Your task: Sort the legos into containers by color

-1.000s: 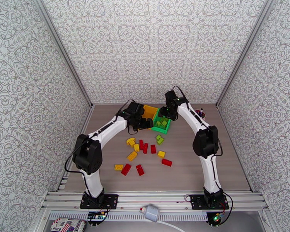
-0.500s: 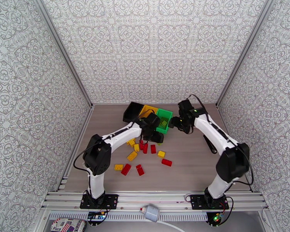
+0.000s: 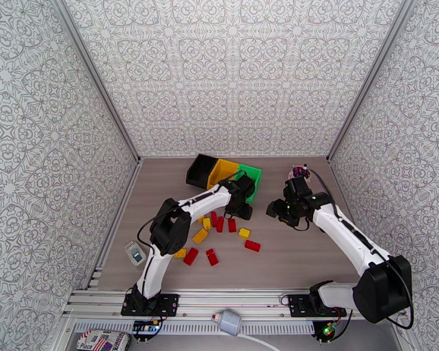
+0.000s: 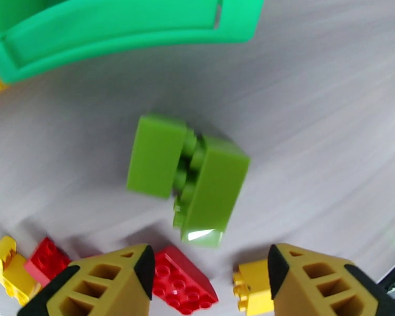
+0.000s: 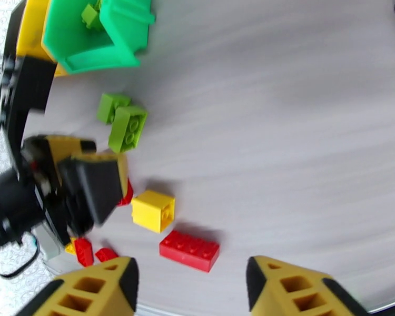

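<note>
Two light green legos [image 4: 187, 175] lie together on the table just in front of the green bin [image 4: 118, 27]. My left gripper [image 4: 210, 269] hovers open over them, holding nothing. A red lego [image 4: 184, 280] and a yellow lego [image 4: 253, 285] sit between its fingers [image 4: 108, 283]. The black bin [image 3: 201, 169], yellow bin [image 3: 222, 169] and green bin [image 3: 251, 178] stand in a row at the back. Red and yellow legos [image 3: 243, 233] are scattered mid-table. My right gripper [image 3: 276, 209] is open and empty to the right of the pile, with a red lego [image 5: 189, 251] and a yellow lego [image 5: 152, 210] before it.
A pink cup of pens [image 3: 299, 171] stands behind my right arm. A small grey device [image 3: 135, 253] lies at the table's left edge. Several green legos [image 5: 90, 16] lie in the green bin. Patterned walls enclose the table on three sides.
My left gripper came forward from the bins to the green pair. My right arm swung right and away from the green bin. The grey device now shows at the left.
</note>
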### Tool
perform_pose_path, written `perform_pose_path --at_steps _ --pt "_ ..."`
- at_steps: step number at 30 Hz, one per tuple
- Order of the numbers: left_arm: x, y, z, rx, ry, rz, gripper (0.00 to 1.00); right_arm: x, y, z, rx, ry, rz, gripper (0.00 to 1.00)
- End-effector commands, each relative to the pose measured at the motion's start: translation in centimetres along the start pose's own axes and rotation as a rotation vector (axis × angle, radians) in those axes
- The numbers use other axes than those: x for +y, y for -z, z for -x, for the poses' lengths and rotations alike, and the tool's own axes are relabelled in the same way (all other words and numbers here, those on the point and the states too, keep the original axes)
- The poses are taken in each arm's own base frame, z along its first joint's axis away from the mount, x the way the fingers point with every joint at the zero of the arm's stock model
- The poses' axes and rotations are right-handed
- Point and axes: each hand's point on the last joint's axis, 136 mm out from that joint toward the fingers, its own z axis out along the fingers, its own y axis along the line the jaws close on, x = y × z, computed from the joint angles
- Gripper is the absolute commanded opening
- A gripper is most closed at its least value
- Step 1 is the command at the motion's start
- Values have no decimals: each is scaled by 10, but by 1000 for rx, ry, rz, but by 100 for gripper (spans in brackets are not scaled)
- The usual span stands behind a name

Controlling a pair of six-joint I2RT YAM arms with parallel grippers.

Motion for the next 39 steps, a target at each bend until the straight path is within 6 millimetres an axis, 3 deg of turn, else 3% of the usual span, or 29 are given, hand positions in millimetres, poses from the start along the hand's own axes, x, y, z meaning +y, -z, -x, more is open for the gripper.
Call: perform_pose_path --at_steps 1,16,22,32,36,39 --pt "4 -9 -3 38 -26 41 61 6 7 -3 -8 5 49 57" --pt "-1 -23 6 47 -23 37 52 2 3 -7 -3 -29 61 56" --pt "-4 -27 4 57 -19 40 41 0 4 -9 -10 -40 58 54" --pt "-20 -7 -2 20 -24 29 30 -5 6 -15 -16 -45 64 53" --pt "-32 5 -7 -6 -17 0 29 -7 5 -18 -19 -46 72 55" --pt "-42 25 -8 -46 -6 -40 29 -6 4 -19 -15 -44 79 56"
